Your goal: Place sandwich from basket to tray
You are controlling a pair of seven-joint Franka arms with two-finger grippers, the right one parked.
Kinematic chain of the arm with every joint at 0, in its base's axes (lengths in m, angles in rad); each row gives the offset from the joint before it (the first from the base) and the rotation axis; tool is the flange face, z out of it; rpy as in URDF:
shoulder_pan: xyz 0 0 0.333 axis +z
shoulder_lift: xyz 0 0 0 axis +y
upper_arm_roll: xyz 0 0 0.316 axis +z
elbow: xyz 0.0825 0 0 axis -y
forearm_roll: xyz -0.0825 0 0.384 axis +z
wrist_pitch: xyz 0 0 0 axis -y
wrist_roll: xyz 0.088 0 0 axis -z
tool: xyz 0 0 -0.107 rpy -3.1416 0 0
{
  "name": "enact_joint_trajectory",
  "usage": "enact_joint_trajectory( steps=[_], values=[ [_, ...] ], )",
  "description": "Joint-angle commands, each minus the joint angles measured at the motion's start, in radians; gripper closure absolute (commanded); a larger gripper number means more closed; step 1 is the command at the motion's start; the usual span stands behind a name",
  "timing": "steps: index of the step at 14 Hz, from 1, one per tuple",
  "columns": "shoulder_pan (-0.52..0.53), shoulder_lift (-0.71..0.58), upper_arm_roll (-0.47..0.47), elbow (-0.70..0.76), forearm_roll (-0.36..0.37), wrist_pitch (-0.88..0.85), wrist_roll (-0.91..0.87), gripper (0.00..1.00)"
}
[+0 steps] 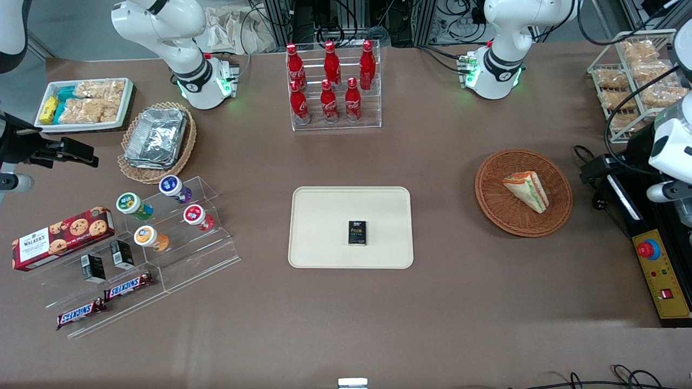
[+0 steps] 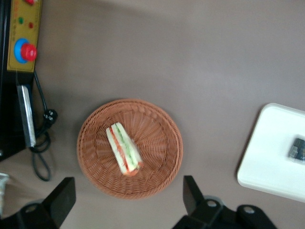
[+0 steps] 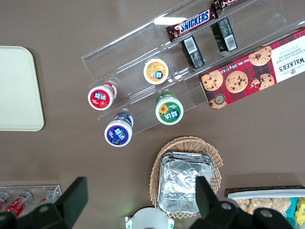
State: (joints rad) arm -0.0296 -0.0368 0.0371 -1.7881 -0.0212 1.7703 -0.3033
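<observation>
The sandwich (image 1: 527,190) (image 2: 124,148) is a pale bread wedge with red and green filling. It lies inside the round orange-brown basket (image 1: 494,200) (image 2: 162,143). My gripper (image 1: 594,166) (image 2: 126,200) hangs open, well above the table and over the basket's edge toward the working arm's end. Nothing is between its fingers (image 2: 61,198). The cream tray (image 1: 324,216) (image 2: 267,157) lies at the table's middle, beside the basket toward the parked arm's end.
A small black box (image 1: 357,233) (image 2: 298,148) lies on the tray. A yellow control box (image 1: 660,273) (image 2: 21,38) with a red button, a silver bar (image 2: 26,114) and cables lie near the basket. A rack of red bottles (image 1: 331,84) stands farther back.
</observation>
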Motion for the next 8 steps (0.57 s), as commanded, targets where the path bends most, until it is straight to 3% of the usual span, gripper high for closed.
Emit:
enact_joint_trajectory(
  steps=[1,3,8],
  values=[
    [0.048,-0.210,-0.006,-0.398,0.001,0.248,-0.187,0.00],
    [0.051,-0.201,-0.008,-0.465,0.010,0.288,-0.249,0.00],
    [0.043,-0.135,-0.014,-0.672,0.026,0.610,-0.505,0.00]
  ],
)
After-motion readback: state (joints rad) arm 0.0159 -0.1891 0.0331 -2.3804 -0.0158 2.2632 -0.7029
